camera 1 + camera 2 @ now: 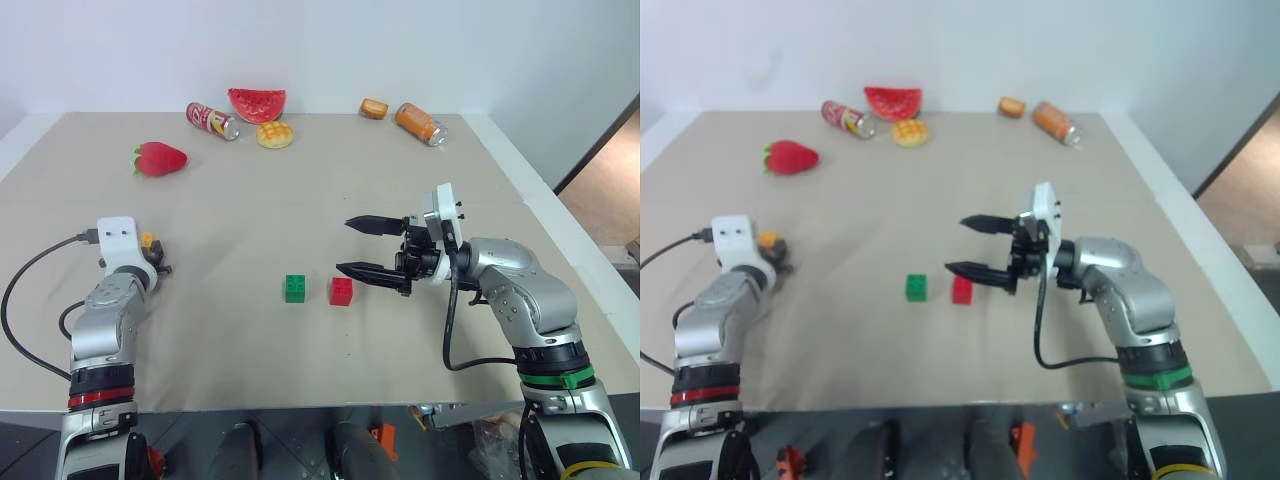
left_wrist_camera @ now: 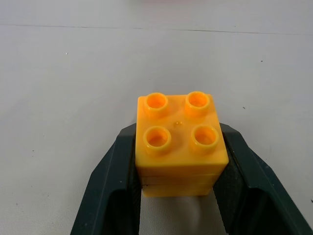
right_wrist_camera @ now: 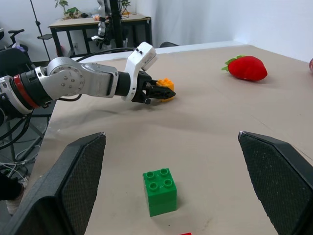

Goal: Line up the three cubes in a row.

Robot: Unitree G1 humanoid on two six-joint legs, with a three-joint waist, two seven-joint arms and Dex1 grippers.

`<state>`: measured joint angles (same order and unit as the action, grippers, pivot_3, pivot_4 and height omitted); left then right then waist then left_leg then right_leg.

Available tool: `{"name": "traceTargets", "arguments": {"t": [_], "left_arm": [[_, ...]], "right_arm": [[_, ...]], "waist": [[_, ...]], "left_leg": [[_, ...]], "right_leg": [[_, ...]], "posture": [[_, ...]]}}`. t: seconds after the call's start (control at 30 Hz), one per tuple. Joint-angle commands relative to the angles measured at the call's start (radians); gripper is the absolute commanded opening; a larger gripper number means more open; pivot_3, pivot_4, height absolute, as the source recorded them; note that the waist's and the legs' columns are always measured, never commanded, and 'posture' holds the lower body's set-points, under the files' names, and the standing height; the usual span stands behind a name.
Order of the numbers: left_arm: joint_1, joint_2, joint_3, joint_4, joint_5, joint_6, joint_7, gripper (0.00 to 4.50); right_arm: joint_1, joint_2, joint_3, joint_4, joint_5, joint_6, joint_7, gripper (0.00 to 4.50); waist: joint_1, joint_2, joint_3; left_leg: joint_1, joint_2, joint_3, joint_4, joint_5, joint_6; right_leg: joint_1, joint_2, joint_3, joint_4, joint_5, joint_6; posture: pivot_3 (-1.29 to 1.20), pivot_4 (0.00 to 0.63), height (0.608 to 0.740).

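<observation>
Green studded plastic cube (image 1: 295,288) and red studded plastic cube (image 1: 342,291) sit side by side mid-table, beside the right gripper (image 1: 361,246), jaws wide apart. Farther left, the left gripper (image 2: 177,196) clamps the yellow-orange studded cube (image 2: 178,143). Step: pickup; next, carry it into line.

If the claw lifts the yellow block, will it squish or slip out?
Probably no squishing: the yellow block looks like hard plastic and keeps its shape between the left claw fingers. It might slip a little, since its sides look smooth. It likely won't roll, being boxy with flat sides.
</observation>
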<state>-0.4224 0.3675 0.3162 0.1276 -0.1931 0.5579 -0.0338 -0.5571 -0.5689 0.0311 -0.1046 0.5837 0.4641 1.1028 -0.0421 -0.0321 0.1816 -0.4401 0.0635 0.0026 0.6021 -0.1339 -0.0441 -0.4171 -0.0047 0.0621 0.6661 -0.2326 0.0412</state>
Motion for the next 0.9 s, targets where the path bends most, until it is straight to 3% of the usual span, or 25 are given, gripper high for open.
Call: {"name": "traceTargets", "arguments": {"t": [0.03, 0.27, 0.47, 0.67, 0.9], "left_arm": [[-0.010, 0.026, -0.034, -0.021, 0.013, -0.077, -0.063, 1.35], [0.067, 0.167, -0.188, -0.027, -0.134, -0.443, -0.784, 1.35], [0.011, 0.231, -0.246, 0.156, -0.192, -0.603, -1.193, 1.35], [-0.136, 0.230, -0.324, 0.375, -0.144, -0.697, -1.406, 1.35], [-0.228, 0.198, -0.357, 0.538, -0.113, -0.769, -1.515, 1.35]], "right_arm": [[-0.009, -0.009, -0.026, -0.031, 0.005, -0.011, -0.001, 4.50], [0.005, -0.057, -0.036, -0.052, 0.029, 0.026, 0.036, 4.50], [0.039, -0.096, -0.061, -0.085, 0.051, 0.046, 0.034, 4.50], [0.062, -0.097, -0.071, -0.127, 0.058, 0.063, 0.003, 4.50], [0.105, -0.123, -0.107, -0.179, 0.106, 0.112, -0.003, 4.50]], "waist": [[0.000, 0.000, 0.000], [0.000, 0.000, 0.000], [0.000, 0.000, 0.000], [0.000, 0.000, 0.000], [0.000, 0.000, 0.000]], "left_leg": [[0.000, 0.000, 0.000, 0.000, 0.000, 0.000], [-0.001, 0.000, 0.002, -0.002, 0.000, -0.001], [-0.001, 0.000, 0.001, -0.003, 0.000, -0.001], [-0.003, 0.000, 0.001, -0.001, 0.000, -0.001], [-0.004, 0.000, 0.001, -0.001, -0.001, 0.000]], "right_leg": [[0.000, 0.000, 0.000, 0.000, 0.000, 0.000], [-0.002, -0.002, 0.000, -0.001, -0.003, -0.005], [-0.003, -0.001, 0.000, 0.000, -0.005, -0.007], [-0.003, -0.001, 0.000, 0.000, -0.004, -0.006], [-0.004, -0.001, 0.000, 0.000, -0.005, -0.005]], "posture": [[0.00, 0.150, 0.740], [0.00, 0.150, 0.740], [0.00, 0.150, 0.740], [0.00, 0.150, 0.740], [0.00, 0.150, 0.740]]}}
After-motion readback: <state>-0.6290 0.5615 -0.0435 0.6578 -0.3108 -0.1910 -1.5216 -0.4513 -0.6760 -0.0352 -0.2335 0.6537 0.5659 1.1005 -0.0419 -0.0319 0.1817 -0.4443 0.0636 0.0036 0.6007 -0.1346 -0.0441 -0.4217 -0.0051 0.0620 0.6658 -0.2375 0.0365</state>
